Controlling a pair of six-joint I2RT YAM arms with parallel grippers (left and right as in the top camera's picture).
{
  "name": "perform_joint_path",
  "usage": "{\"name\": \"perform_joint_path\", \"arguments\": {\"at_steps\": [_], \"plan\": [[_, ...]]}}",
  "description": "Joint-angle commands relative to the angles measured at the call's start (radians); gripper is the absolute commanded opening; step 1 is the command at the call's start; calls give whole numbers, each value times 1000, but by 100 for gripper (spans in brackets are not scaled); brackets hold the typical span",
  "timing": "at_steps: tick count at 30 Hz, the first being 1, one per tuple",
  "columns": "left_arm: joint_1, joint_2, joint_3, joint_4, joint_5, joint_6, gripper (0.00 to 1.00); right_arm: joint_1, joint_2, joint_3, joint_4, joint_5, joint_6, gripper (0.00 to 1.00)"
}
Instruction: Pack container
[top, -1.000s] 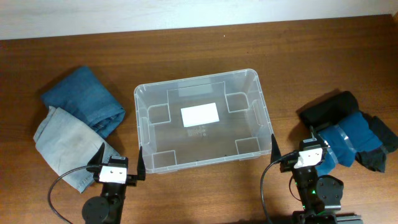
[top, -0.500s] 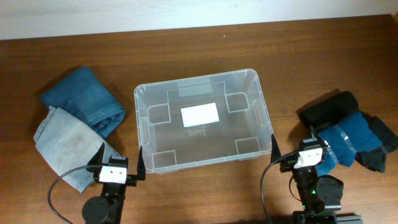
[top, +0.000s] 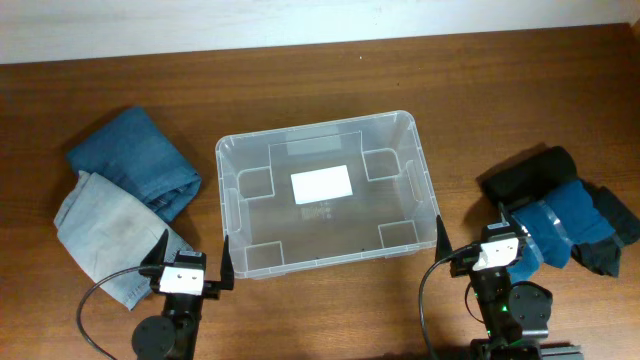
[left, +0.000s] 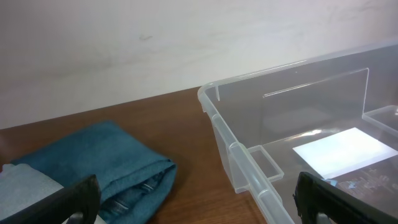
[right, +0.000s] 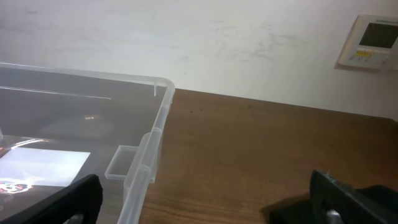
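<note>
- The large clear plastic storage bin with rounded corners (top: 330, 225) sits mid-desk with its long sides running left to right. It is empty, and only the white label (top: 321, 184) shows on its bottom.
- The left hand (top: 195, 241) hovers at the bin's near-left corner with its fingers spread wide and nothing between them.
- The right hand (top: 471, 228) hovers at the near-right corner, likewise spread and empty.
- To the left of the bin lie a folded dark blue denim garment (top: 135, 155) and a pale washed denim one (top: 105, 225), which touch each other.
- To the right are a rolled black garment (top: 530, 175) and a blue folded garment (top: 565, 215), bundled close together.
- Packing looks not yet begun, so the step in hand is probably choosing a first garment.
- The next move likely calls for a hand to swing outward to its own pile, pinch a thick fold, then lift it clear of the bin's rim before lowering it inside.
</note>
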Motion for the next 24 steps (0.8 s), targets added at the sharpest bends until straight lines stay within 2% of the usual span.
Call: {"name": "perform_joint_path", "arguments": {"at_steps": [1, 15, 20, 24], "plan": [[6, -5, -3, -8, -7, -9, 100, 3, -5, -5, -5, 2, 4, 99], [6, -5, -3, -8, -7, -9, 100, 3, -5, -5, -5, 0, 5, 99], [6, -5, -3, -8, -7, -9, 100, 3, -5, 9, -22, 5, 139, 98], [6, -5, -3, -8, -7, -9, 100, 3, 10, 119, -169, 49, 206, 98]]}}
